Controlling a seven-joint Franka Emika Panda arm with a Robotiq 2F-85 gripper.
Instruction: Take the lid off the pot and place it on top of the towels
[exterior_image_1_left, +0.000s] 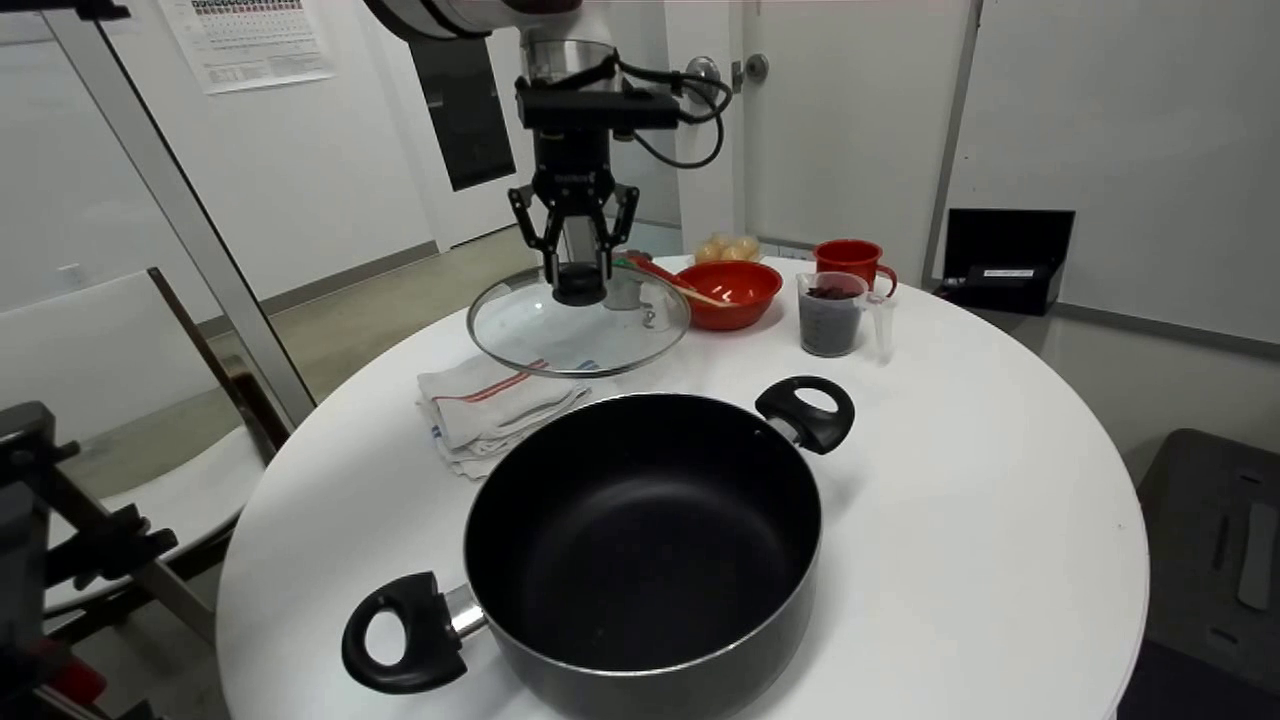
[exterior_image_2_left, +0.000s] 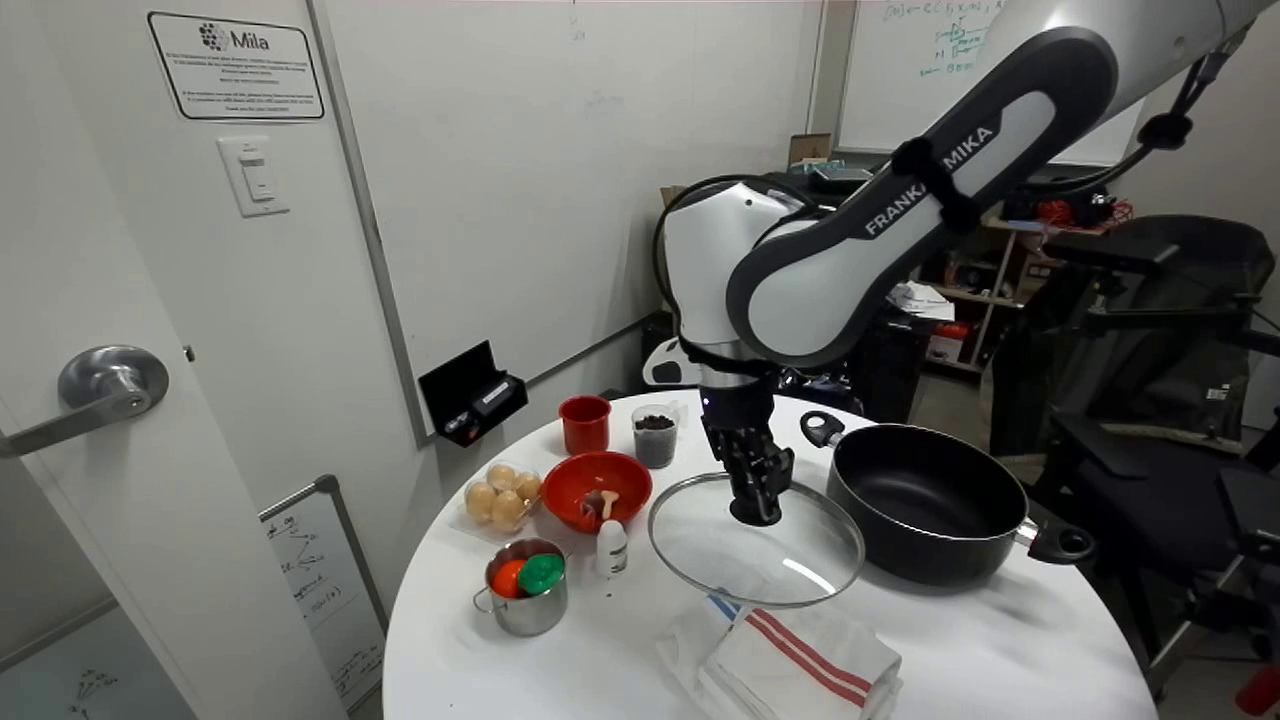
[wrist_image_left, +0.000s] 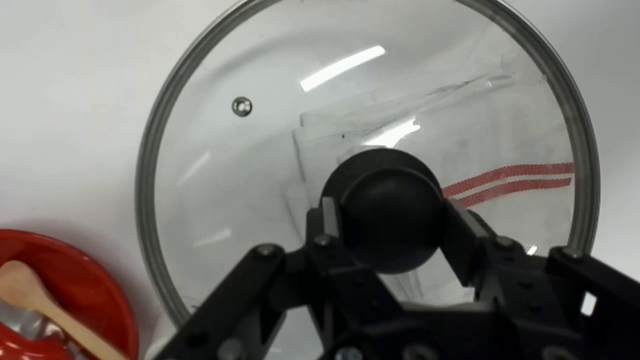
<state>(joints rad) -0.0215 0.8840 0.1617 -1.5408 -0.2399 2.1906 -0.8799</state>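
Lid (exterior_image_1_left: 580, 345) below claw (exterior_image_1_left: 578, 266), knob (exterior_image_1_left: 579, 289) in grip

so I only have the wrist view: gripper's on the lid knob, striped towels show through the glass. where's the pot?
Observer: In both exterior views the black pot stands uncovered on the white table, beside the towels.
Operator: copy. glass lid resting on them yet?
Observer: Doesn't look like it. Judging from both exterior views, it hangs in the air above them.
Operator: anything by the red bowl that I can't see?
Observer: Yes, among other things a metal cup stands close to it, in an exterior view.
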